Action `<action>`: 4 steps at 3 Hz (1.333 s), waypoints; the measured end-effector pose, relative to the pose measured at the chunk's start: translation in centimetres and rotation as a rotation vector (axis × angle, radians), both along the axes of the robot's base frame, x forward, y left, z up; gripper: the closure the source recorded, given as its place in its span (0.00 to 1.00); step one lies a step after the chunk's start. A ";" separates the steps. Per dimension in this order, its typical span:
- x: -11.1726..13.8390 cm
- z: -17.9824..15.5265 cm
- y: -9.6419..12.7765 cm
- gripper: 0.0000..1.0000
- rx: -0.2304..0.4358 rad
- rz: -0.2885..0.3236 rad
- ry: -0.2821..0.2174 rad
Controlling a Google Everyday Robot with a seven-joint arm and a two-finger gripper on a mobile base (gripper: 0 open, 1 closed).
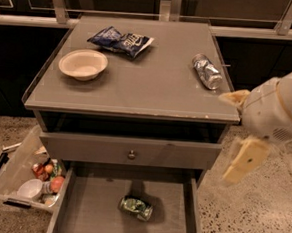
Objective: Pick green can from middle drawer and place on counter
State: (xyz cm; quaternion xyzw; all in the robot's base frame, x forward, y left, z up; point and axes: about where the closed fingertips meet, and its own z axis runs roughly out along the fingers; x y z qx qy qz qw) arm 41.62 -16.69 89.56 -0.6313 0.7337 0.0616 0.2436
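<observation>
My gripper [233,135] hangs in the air at the right side of the cabinet, outside its right corner, at about the height between the counter [148,88] and the open drawer below. It touches nothing. My two pale fingers [245,159] stand well apart from each other, one pointing toward the counter edge and the other pointing down, and nothing is between them, so my jaws are released and empty. This part of the view is a little blurred, so I believe this more than I am sure of it.

The green can [136,208] lies on its side on the floor of the middle drawer [88,220], which is pulled out toward the camera. The can is near the middle of the drawer floor, apart from both side walls. It is well apart from my gripper, lower and to the left.

Above this drawer there is a closed drawer front [83,147] with a small round knob [131,154].

On the counter I see a pale bowl [83,64] at the left, upright. A dark blue snack bag [120,40] lies behind it, nearer to the back edge. A silver-and-blue can [207,71] lies on its side near the right edge.

On the speckled floor [249,216], left of the cabinet, stands a clear plastic bin [12,172] with a white cup and some small coloured things inside.
</observation>
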 end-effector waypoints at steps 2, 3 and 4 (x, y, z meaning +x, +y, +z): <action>-3.8 -9.5 5.5 0.00 0.170 0.045 -0.029; -3.8 -9.5 5.5 0.00 0.170 0.045 -0.029; -3.8 -11.9 7.2 0.00 0.228 0.064 -0.009</action>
